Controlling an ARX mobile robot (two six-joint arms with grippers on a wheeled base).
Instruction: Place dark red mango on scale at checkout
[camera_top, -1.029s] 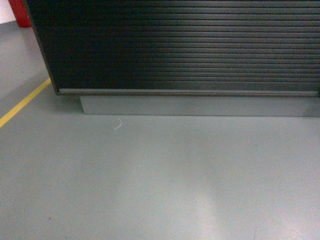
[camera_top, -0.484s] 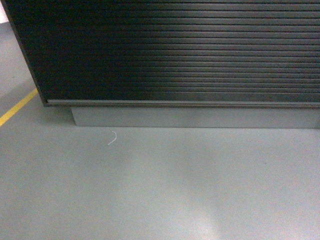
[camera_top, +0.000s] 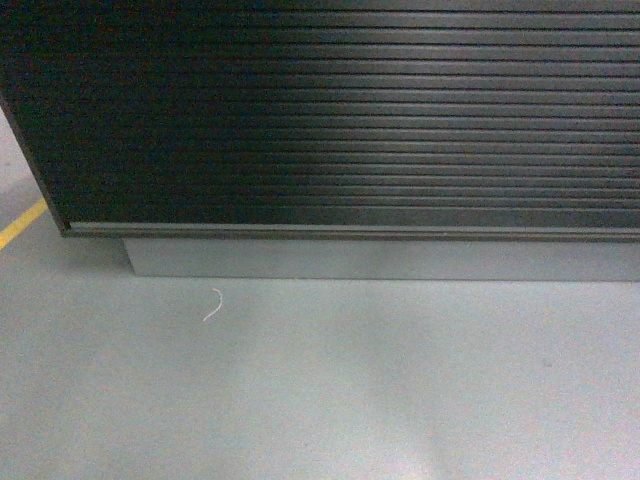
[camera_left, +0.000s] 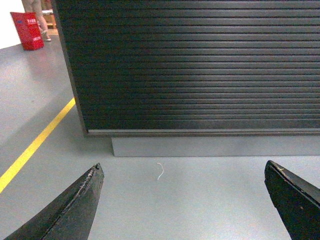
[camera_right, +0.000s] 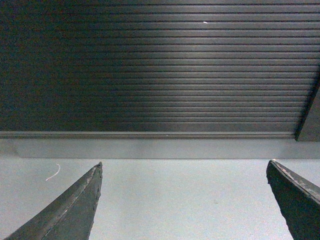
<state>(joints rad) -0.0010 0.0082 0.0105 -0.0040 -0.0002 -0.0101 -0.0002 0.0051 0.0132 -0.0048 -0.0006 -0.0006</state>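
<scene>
The checkout (camera_top: 340, 120) fills every view with its ribbed dark front above a grey plinth (camera_top: 380, 260), so the step in hand is judged to be the approach: close in squarely and stop short of the plinth. Neither the dark red mango nor the scale shows anywhere (presumably up on the counter top). The left gripper (camera_left: 185, 200) and right gripper (camera_right: 185, 200) both hang wide apart, empty. A yellow floor line (camera_left: 35, 145), a red box (camera_left: 27, 30) and a white scrap (camera_top: 213, 304) lie aside; nothing blocks the way.
</scene>
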